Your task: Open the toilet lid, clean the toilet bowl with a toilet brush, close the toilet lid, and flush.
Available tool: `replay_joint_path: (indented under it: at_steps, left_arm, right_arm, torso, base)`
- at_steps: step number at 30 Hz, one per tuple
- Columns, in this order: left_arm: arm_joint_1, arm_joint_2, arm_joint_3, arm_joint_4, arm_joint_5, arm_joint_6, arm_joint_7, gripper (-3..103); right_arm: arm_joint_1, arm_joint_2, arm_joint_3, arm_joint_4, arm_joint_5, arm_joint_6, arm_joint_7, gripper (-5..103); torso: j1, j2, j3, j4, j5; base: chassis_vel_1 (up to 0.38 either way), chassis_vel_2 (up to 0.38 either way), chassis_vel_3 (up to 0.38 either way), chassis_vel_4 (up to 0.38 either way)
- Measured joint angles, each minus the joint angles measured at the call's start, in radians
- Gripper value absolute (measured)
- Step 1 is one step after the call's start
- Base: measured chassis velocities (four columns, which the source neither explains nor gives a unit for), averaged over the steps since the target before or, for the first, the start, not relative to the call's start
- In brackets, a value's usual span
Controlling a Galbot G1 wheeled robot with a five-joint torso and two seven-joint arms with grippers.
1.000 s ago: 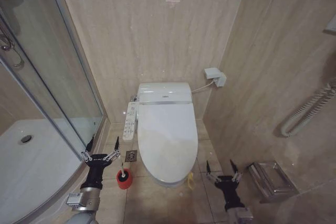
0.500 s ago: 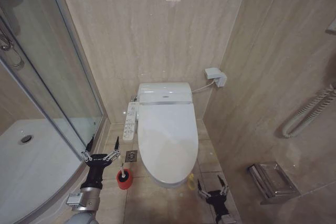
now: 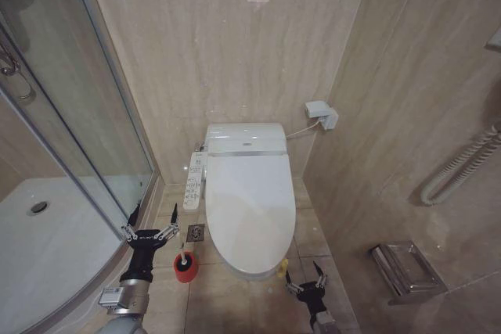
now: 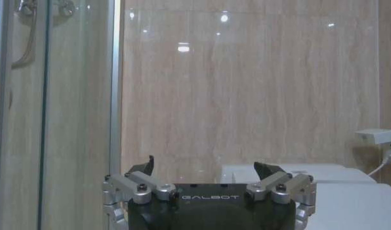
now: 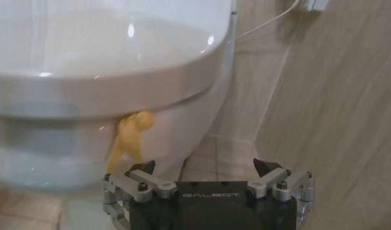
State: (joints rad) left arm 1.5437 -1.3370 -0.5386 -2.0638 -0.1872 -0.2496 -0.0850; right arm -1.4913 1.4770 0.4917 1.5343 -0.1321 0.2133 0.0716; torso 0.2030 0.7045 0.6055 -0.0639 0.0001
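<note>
Right hand (image 3: 301, 278) moved closer to yellow strap (image 5: 130, 139); fingers spread.

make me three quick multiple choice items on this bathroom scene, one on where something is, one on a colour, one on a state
1. Where does the toilet brush stand?
A. on the floor between the left gripper and the toilet bowl
B. on top of the lid
C. inside the shower

2. What colour is the strap hanging at the front edge of the toilet lid?
A. blue
B. yellow
C. black

3. What state is the toilet lid in?
A. raised against the wall
B. taken off
C. down, covering the bowl

Answers:
1 A: its red holder sits on the tiles beside the toilet bowl, just by the left gripper.
2 B: the right wrist view shows a yellow loop under the lid's rim, ahead of the open right gripper.
3 C: the head view shows the smooth lid lying flat over the bowl.
</note>
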Motion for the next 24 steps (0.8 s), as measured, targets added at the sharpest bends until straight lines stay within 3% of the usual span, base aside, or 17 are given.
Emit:
replay_joint_path:
  at_steps: [8, 24]
  left_arm:
    - [0.000, 0.000, 0.000, 0.000, 0.000, 0.000, 0.000, 100]
    - [0.000, 0.000, 0.000, 0.000, 0.000, 0.000, 0.000, 100]
  right_arm:
    - [-0.094, -0.095, 0.022, 0.114, 0.045, -0.003, 0.024, 100]
    - [-0.268, -0.100, -0.016, 0.237, 0.001, 0.074, -0.019, 100]
  torso:
    - [0.000, 0.000, 0.000, -0.0003, 0.0000]
    - [0.000, 0.000, 0.000, -0.0002, -0.0001]
  base:
    - [0.000, 0.000, 0.000, 0.000]
    - [0.000, 0.000, 0.000, 0.000]
